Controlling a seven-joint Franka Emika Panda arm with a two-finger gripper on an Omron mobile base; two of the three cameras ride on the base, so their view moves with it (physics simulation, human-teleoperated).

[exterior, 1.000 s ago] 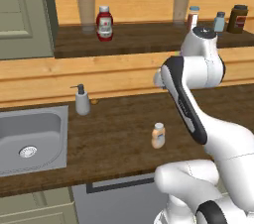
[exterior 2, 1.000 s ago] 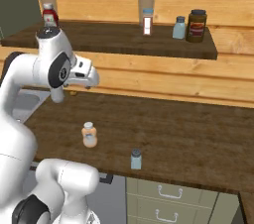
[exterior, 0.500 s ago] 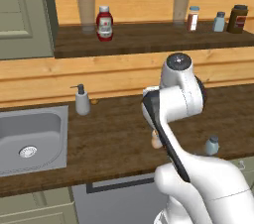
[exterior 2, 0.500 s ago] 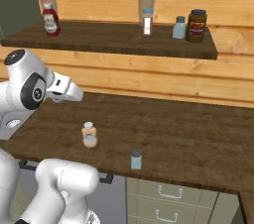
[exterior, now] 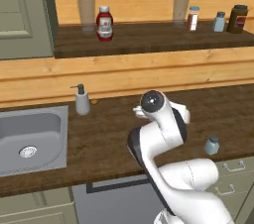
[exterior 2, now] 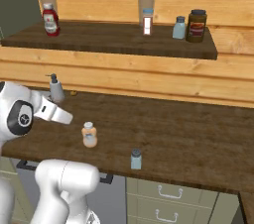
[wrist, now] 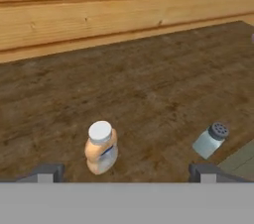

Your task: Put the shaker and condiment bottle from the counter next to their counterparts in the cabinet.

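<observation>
Peach condiment bottle (wrist: 101, 147) and teal shaker (wrist: 210, 140) — upright, apart on counter (wrist: 149, 84).

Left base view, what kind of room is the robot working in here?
Most likely a kitchen, a rendered one. A steel sink is set into a long wood-grain counter with a soap pump dispenser beside it, and an open cabinet above holds a red sauce bottle.

No lettering, brand, number or sign can be read anywhere. The condiment bottle (wrist: 101, 147), standing on the counter (wrist: 149, 94) just ahead of the pincer (wrist: 124, 172), carries a pale label band with a blue mark, too blurred to read. High above and beyond the pincer, the red sauce bottle (exterior: 104, 23) shows a white label with no legible print.
</observation>
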